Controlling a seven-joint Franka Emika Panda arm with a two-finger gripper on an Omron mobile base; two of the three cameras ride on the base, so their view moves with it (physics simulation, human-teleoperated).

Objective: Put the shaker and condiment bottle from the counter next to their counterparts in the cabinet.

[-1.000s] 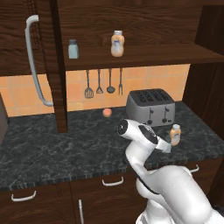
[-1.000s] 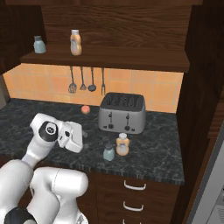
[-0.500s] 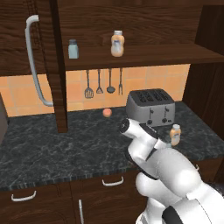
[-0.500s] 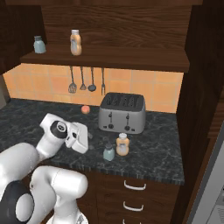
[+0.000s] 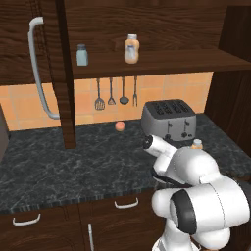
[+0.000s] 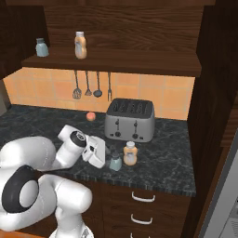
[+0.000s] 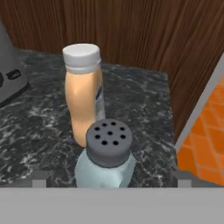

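The cabinet (image 5: 147, 29) spans the wall in dark brown wood, its door (image 5: 49, 63) swung open and carrying a long curved grey handle (image 5: 40, 68). Below it runs the black veined table (image 5: 63, 166). The white arm (image 6: 42, 155) is folded low over the table's front edge, its forearm reaching level toward the right, the hand just beside the two small containers in front of the toaster (image 6: 130, 120).

The fingers (image 6: 108, 151) stand at their widest and hold nothing; in the hand view their tips (image 7: 41, 177) sit to either side of the shaker (image 7: 106, 157), apart from it.

On the plank shelf stand the counterparts: a shaker (image 6: 42, 47) and, near it, an orange-tan bottle (image 6: 81, 45), both upright.

The condiment bottle (image 6: 130, 154) stands upright on the table, rounded and orange-tan with a pale grey-white cap (a bluish label shows on its side in the hand view). The table's shaker, just beside the bottle and nearer the hand, is pale blue-grey and translucent, upright, its dark grey cap pierced with small holes. A small orange ball (image 5: 119, 126) lies well apart, by the tiled wall.
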